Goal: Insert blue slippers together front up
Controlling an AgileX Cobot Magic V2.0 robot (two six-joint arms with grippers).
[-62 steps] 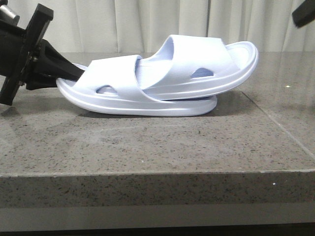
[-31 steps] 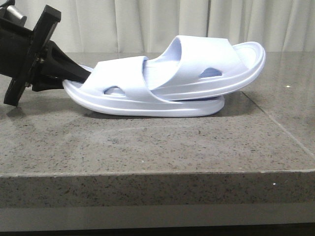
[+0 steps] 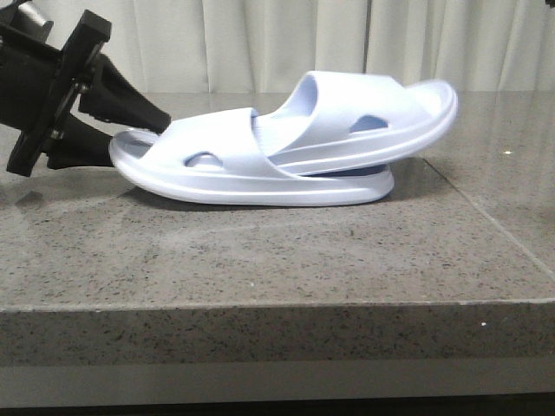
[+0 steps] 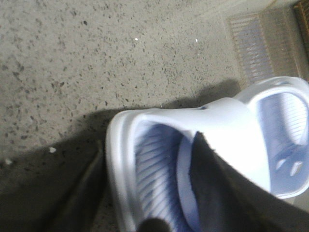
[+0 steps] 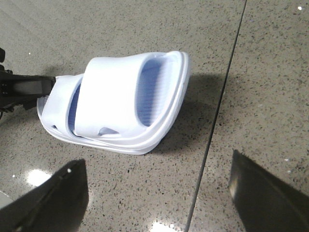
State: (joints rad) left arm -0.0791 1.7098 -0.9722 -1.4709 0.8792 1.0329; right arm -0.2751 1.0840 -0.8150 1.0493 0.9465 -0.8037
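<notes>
Front view shows your left fingers point(image 3: 143, 126) spread around the toe of the lower blue slippers point(image 3: 286, 147), nested lengthwise on the counter point(image 3: 260, 251), while your right fingers point(image 5: 159, 193), also spread, hover out of frame.

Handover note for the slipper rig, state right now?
Left hand: open, fingers straddling the toe rim of the lower slipper, one above, one below it; not clamped.
Right hand: open, hovering above the table, holding nothing.
Done: upper slipper is tucked under the lower one's strap, both lying sole down, nested on the table.
Left: upper slipper sits tilted, its far end raised; check whether it needs seating deeper, then pull the left hand clear.
</notes>
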